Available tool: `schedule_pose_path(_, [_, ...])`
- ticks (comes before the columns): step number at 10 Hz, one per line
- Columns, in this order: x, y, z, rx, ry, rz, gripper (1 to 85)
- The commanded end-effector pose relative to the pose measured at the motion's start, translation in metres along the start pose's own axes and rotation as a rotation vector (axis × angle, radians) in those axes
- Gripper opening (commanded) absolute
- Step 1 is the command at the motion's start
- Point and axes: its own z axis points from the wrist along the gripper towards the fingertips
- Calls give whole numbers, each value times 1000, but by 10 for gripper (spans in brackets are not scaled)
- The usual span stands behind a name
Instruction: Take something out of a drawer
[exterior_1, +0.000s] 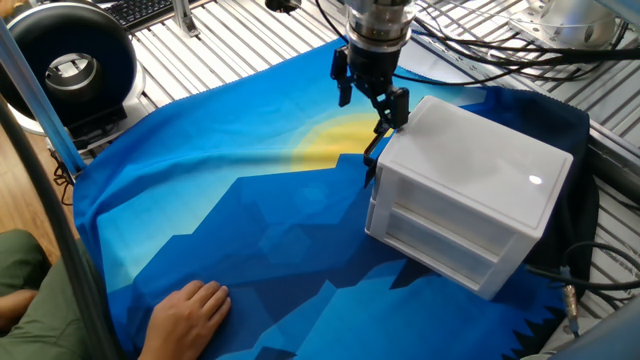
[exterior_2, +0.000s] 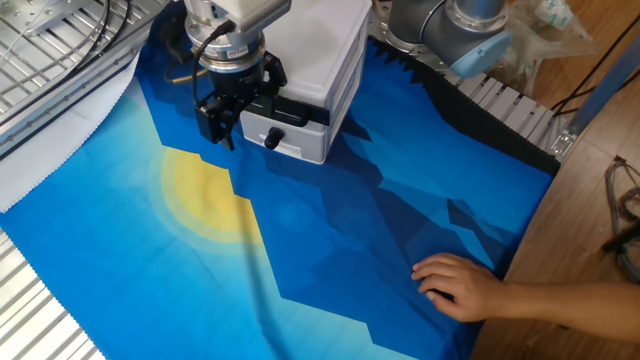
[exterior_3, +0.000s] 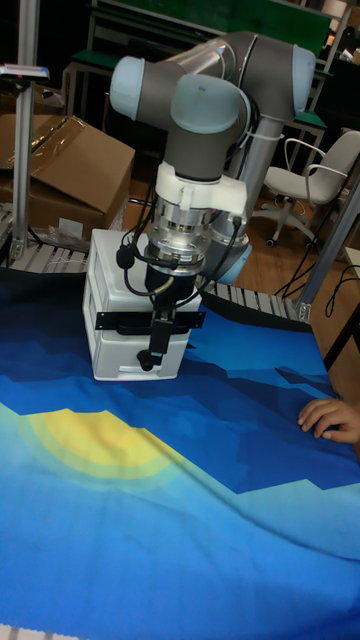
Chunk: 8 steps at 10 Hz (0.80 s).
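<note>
We judge the task to be at its very start: both drawers of the white drawer unit (exterior_1: 470, 195) sit flush in the box, nothing has been pulled out, and nothing has been lifted. The gripper (exterior_2: 226, 118) hangs in front of the unit's face, upper centre of one fixed view and upper left of the other fixed view, its fingers spread apart and pointing down with nothing between them. It sits just beside the black bar handle (exterior_3: 125, 321) of the drawer (exterior_3: 120, 310), which crosses the front at mid-height in the tall fixed view. We cannot tell whether a finger is touching the bar or only close to it.

What is left, as we read it, is nearly everything: catching the handle, drawing the tray out, reaching in, and bringing the object clear.

The wooden cube does not show in any view; we take it to be inside the closed unit, but the cloudy plastic walls reveal no shape. The gripper covers part of the front, so the lower drawer's face is only partly seen. A person's hand (exterior_2: 455, 285) rests on the blue printed cloth (exterior_1: 250, 220) toward the lower edge, well apart from the unit.
</note>
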Motion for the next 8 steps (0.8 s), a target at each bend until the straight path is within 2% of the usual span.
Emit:
schedule_pose_path(1, [-7, -7, 0, 23, -26, 2, 817])
schedule_pose_path(2, [-11, -12, -1, 33, -31, -4, 817])
schedule_pose_path(5, [-20, -32, -8, 65, -13, -32, 817])
schedule_pose_path(6, [-21, -32, -7, 63, -16, -29, 817])
schedule_pose_path(8, [-21, -17, -4, 29, -37, 17, 850])
